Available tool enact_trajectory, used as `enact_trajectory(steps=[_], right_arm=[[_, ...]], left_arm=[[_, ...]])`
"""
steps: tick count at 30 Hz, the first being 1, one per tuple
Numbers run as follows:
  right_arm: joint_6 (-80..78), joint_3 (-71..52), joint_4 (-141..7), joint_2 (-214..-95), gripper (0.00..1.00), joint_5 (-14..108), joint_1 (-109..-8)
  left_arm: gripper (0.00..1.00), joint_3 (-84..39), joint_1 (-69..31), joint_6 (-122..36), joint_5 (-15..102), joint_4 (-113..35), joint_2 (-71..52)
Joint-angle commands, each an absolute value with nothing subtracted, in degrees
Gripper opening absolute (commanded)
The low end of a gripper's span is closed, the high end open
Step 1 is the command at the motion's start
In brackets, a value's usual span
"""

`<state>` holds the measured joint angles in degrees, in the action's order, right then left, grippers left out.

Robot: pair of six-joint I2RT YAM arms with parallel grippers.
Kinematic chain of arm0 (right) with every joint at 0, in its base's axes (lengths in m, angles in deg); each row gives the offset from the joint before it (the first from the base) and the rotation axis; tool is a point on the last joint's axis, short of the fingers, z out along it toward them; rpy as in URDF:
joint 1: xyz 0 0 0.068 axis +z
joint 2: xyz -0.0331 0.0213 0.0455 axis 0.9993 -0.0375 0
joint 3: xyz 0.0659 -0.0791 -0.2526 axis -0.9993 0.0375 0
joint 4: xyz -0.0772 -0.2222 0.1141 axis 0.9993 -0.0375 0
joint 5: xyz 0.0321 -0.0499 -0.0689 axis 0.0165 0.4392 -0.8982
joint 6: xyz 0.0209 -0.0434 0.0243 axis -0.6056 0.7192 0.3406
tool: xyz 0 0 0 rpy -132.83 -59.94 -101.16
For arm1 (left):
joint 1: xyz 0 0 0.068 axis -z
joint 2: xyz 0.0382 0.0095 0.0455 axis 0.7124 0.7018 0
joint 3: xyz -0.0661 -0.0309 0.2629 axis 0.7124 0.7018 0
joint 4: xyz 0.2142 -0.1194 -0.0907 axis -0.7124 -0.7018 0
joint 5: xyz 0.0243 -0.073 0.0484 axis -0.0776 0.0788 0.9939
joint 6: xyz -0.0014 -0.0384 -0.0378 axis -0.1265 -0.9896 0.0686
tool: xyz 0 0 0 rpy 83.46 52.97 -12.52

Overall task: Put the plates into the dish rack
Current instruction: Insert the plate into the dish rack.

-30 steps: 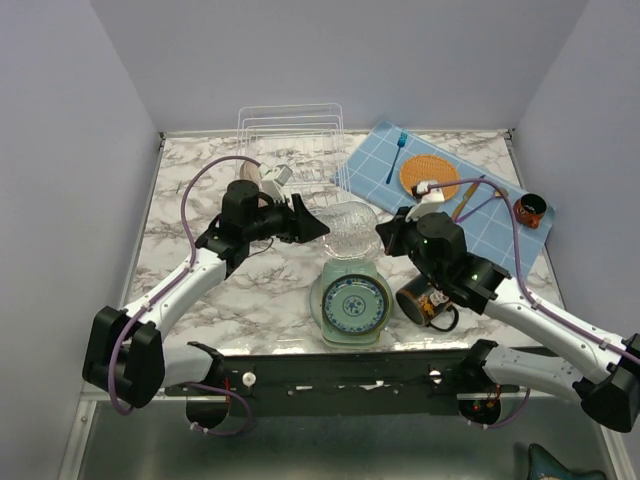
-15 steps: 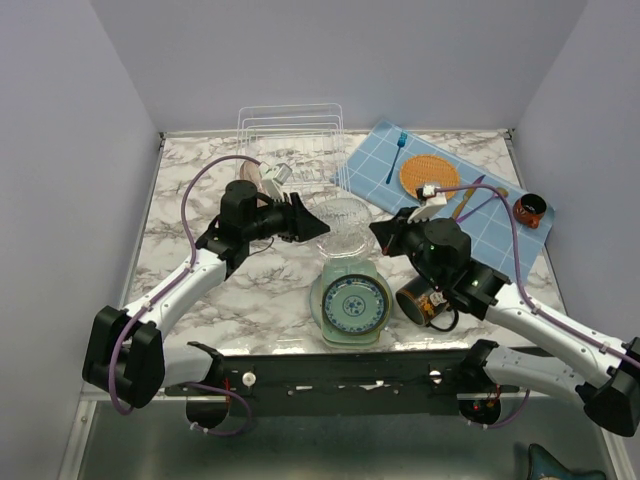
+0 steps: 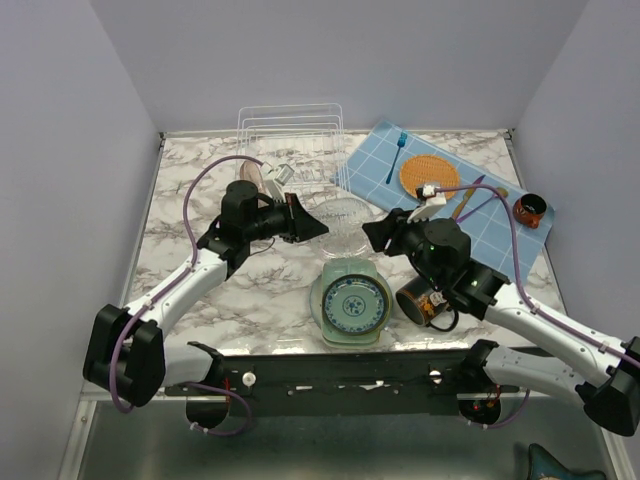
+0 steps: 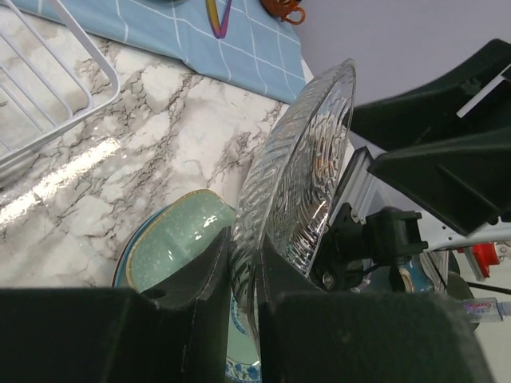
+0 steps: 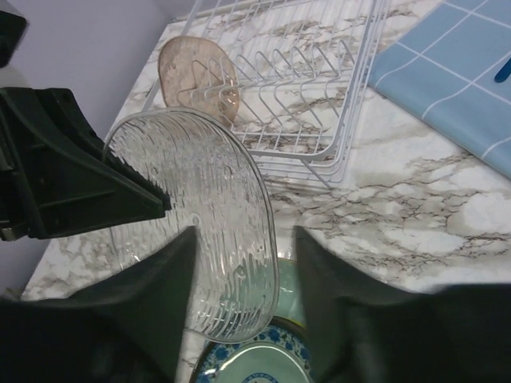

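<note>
A clear ribbed glass plate hangs on edge above the table between the two arms. My left gripper is shut on its rim, one finger on each face. My right gripper stands open astride the plate's opposite edge, with a gap beside it. A brownish plate stands upright in the white wire dish rack. Below the clear plate lies a stack topped by a teal-patterned plate on a mint-green rounded-square one.
A black decorated mug lies on its side right of the stack, under my right arm. A blue checked mat at the back right holds an orange woven mat, a blue fork and a small dark cup.
My left jaws have closed onto the clear plate's rim. My right jaws, shut on the plate before, have opened. The plate has shifted slightly toward the back left.
</note>
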<state>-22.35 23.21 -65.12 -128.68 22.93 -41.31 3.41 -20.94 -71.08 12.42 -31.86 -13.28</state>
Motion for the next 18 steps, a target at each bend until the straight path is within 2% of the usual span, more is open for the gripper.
enact_trajectory(steps=[1,3,7,10,13,18], right_arm=[[-22.6,22.8,-66.5,-126.0,0.79,17.8,-41.2],[-23.2,23.3,-68.3,-123.3,0.87,13.9,-41.1],[-22.9,24.5,-69.5,-118.3,0.89,8.8,-41.2],[-21.3,24.5,-70.5,-116.1,0.9,6.8,-41.2],[-20.3,23.9,-72.3,-115.8,0.9,6.0,-41.2],[-21.4,24.4,-74.6,-115.9,0.91,7.1,-41.1]], left_arm=[[0.2,1.7,-20.7,-69.5,12.1,-32.7,-12.4],[0.17,0.5,-20.7,-68.3,13.1,-34.8,-12.2],[0.11,-4.6,-20.8,-63.6,19.4,-43.6,-10.8],[0.06,-11.7,-21.3,-58.2,28.3,-52.1,-9.3],[0.0,-22.0,-21.6,-52.9,42.8,-61.5,-6.8],[0.0,-39.6,-22.2,-45.0,68.4,-72.9,1.0]])
